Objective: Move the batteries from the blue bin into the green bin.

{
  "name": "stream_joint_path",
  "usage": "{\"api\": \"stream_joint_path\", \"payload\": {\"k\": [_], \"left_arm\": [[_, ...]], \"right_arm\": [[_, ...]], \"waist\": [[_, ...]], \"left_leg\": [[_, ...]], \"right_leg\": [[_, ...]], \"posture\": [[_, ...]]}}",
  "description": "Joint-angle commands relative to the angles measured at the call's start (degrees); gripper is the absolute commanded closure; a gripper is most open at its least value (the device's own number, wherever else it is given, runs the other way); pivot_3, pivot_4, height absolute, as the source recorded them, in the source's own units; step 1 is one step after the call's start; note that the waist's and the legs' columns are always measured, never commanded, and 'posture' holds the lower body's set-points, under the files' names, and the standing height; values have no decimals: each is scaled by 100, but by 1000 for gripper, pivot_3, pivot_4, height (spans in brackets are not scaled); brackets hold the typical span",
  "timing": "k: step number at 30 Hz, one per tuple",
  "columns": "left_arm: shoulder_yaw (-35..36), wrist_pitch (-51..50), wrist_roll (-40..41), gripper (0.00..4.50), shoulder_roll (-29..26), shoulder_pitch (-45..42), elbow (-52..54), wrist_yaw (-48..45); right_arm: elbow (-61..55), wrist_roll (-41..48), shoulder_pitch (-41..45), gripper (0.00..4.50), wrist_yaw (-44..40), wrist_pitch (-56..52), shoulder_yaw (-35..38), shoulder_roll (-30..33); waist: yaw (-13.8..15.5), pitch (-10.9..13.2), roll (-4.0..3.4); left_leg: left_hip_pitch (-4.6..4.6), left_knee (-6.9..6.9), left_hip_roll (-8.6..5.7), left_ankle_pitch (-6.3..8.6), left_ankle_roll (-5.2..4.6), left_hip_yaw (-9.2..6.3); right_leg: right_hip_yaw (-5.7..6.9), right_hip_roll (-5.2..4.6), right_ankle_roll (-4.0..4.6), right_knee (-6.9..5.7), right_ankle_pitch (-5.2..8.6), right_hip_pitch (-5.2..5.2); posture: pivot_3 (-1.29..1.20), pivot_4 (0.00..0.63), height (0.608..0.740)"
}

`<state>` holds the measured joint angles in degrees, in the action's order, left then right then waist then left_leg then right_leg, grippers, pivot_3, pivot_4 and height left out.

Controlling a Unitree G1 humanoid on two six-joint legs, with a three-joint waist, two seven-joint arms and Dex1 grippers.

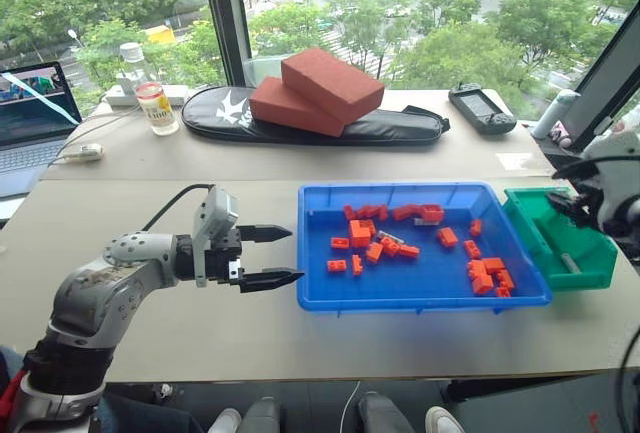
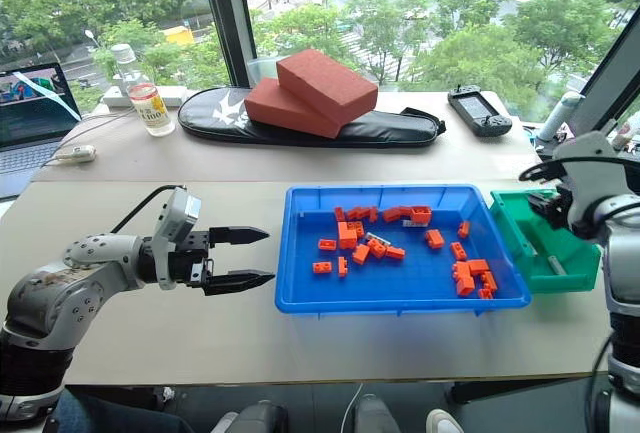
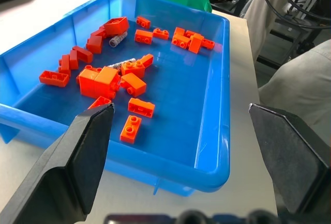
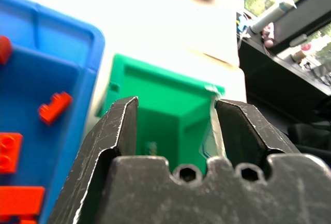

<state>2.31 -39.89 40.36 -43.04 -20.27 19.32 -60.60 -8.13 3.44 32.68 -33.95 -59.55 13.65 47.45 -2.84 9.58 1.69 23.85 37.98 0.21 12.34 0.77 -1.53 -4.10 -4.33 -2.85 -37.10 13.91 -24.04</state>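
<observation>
— Grippers?
— Left gripper [image 1: 268, 254] spread, empty, off the blue bin's [image 1: 420, 298] left wall. Right gripper [image 4: 176, 125] parted, nothing between, over the green bin [image 1: 590, 253] at the table's right edge.
— Batteries?
— Two batteries [image 3: 118, 39] among orange blocks [image 1: 375, 243]; another [image 1: 570, 264] lies in green.

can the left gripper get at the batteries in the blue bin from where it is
Probably yes. The left gripper hangs open just outside the blue bin, whose wall is low. The batteries lie among orange blocks, which crowd them.
</observation>
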Motion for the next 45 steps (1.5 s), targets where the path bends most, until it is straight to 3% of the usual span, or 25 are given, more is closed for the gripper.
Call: {"api": "stream_joint_path", "payload": {"k": [1,5,12,15,18,34,38,45], "left_arm": [[61,68,13,0,-26,-72,117,8],[81,57,17,0,-70,-57,175,14],[142,-4,88,0,-107,-30,270,53],[202,-42,138,0,-151,-5,300,47],[216,-38,139,0,-187,8,291,40],[171,-5,107,0,-159,-18,264,52],[161,4,102,0,-136,-28,232,57],[145,22,72,0,-145,-48,194,37]], "right_arm": [[-33,307,330,1663,118,-75,-647,-799],[732,285,479,1663,536,315,-753,-1527],[1680,165,669,1663,1172,988,-664,-1841],[1525,217,663,994,1243,1098,-683,-1886],[1381,211,614,28,1246,1066,-764,-1855],[1614,142,427,28,1318,962,-938,-1792],[1559,182,471,1016,1310,1057,-891,-1801],[1487,210,543,3472,1279,1014,-869,-1739]], "waist": [[3,0,0],[57,0,0],[43,0,-1],[9,0,-1],[8,0,-1],[16,0,-1],[15,0,-1],[14,0,-1]], "left_leg": [[1,0,0,0,0,-1],[13,0,-8,0,0,-6],[24,-3,-14,0,0,-9],[23,-3,-12,0,0,-8],[21,-3,-8,0,0,-8],[21,-3,-8,0,0,-8],[21,-3,-8,0,0,-8],[21,-3,-8,0,0,-8]], "right_leg": [[0,0,0,0,0,-1],[4,-7,0,-2,0,-9],[7,-12,-1,-2,-2,-22],[6,-9,0,-4,-2,-22],[7,-6,0,-5,-2,-21],[7,-6,0,-4,-2,-20],[7,-6,0,-4,-2,-21],[7,-6,0,-3,-2,-21]], "posture": [[0,150,740],[0,150,740],[0,150,740],[0,150,740],[0,150,740],[0,150,740],[0,150,740],[0,150,740]]}}
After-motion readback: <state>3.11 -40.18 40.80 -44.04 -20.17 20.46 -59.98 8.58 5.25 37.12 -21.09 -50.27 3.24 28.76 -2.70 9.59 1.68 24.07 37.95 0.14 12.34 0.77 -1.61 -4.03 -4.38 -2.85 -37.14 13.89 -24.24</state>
